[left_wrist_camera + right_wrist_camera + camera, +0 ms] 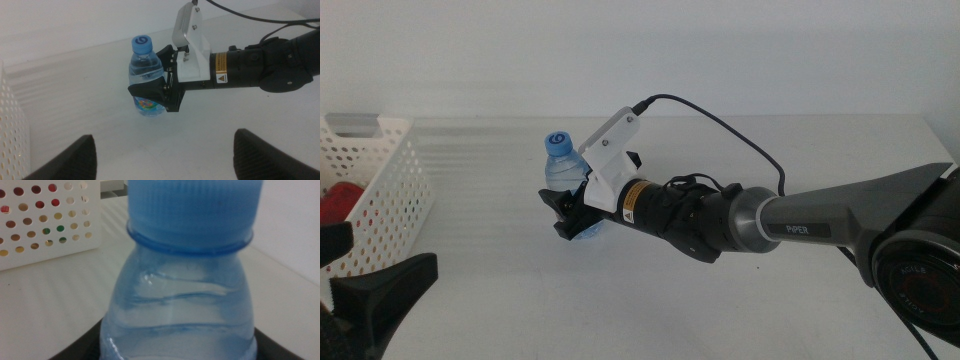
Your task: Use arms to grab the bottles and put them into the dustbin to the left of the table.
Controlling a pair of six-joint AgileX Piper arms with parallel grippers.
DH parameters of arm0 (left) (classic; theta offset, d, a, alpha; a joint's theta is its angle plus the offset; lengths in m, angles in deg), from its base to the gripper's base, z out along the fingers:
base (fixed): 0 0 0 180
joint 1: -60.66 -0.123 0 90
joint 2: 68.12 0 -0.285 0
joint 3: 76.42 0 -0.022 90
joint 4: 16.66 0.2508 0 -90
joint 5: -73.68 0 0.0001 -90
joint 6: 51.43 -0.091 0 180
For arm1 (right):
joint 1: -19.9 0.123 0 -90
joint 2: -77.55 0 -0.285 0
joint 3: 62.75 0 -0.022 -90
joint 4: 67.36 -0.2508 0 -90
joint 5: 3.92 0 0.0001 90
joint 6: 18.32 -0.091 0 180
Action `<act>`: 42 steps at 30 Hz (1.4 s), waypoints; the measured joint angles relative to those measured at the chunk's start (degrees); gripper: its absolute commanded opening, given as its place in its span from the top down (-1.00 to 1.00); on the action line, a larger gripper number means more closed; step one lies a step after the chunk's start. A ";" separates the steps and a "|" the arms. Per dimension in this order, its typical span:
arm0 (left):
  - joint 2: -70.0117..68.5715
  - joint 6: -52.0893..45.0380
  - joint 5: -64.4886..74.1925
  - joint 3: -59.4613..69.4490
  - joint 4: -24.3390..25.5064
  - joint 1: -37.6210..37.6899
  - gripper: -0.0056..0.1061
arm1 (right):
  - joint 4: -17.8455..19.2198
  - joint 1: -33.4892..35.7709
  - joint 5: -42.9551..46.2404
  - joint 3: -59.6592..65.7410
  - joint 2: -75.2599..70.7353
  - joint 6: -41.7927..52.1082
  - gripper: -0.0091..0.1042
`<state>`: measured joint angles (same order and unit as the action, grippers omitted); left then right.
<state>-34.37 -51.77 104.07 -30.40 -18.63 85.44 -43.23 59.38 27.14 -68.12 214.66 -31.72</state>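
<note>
A small clear water bottle (563, 168) with a blue cap stands upright near the middle of the white table (720, 160). My right gripper (567, 212) reaches in from the right and is shut on the bottle's lower body, one dark jaw on each side. The right wrist view is filled by that bottle (185, 305). The white perforated dustbin (380, 180) stands at the table's left edge with a red object (340, 202) inside it. My left gripper (165, 160) waits high at the front left, jaws wide open and empty, looking at the bottle (145, 70).
The right arm's black forearm and cable (740, 140) stretch across the table's right half. Bare tabletop lies between the bottle and the dustbin. Red, yellow and green colours show through the dustbin wall's holes (45, 225).
</note>
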 measured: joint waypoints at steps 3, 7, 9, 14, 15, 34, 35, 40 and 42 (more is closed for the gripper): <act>0.00 0.00 0.00 0.00 0.00 0.00 -0.72 | -0.22 0.00 -0.19 -0.06 0.00 0.00 0.52; 0.00 0.00 0.00 0.00 0.00 0.00 -0.72 | -0.35 0.00 -0.38 -0.17 0.00 0.00 -0.37; 0.00 0.00 0.00 0.00 0.00 0.00 -0.72 | -0.61 0.00 -0.23 -0.17 0.00 0.00 -0.45; 0.00 0.00 0.00 0.00 0.00 0.00 -0.72 | -1.32 0.00 0.82 -0.56 -0.23 0.00 -0.46; 0.00 0.00 0.00 0.00 0.00 0.00 -0.72 | -1.32 0.00 0.66 -0.56 -0.55 0.00 -0.46; 0.00 0.00 0.00 0.00 0.00 0.00 -0.71 | -1.84 0.00 -36.59 -0.56 -22.03 -6.69 -0.35; 0.00 0.00 0.00 0.00 0.00 0.00 -0.71 | -1.90 0.00 -38.25 -0.56 -23.46 -6.78 -0.34; 0.00 0.00 0.00 0.00 0.00 0.00 -0.71 | -3.32 0.00 -47.16 -0.56 -32.02 -6.85 -0.30; 0.00 0.00 0.00 0.00 0.00 0.00 -0.71 | -3.38 0.00 -50.66 -0.14 -35.34 -6.85 -0.29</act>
<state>-34.37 -51.77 104.07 -30.40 -18.63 85.44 -46.62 59.38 -23.52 -68.26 179.32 -38.57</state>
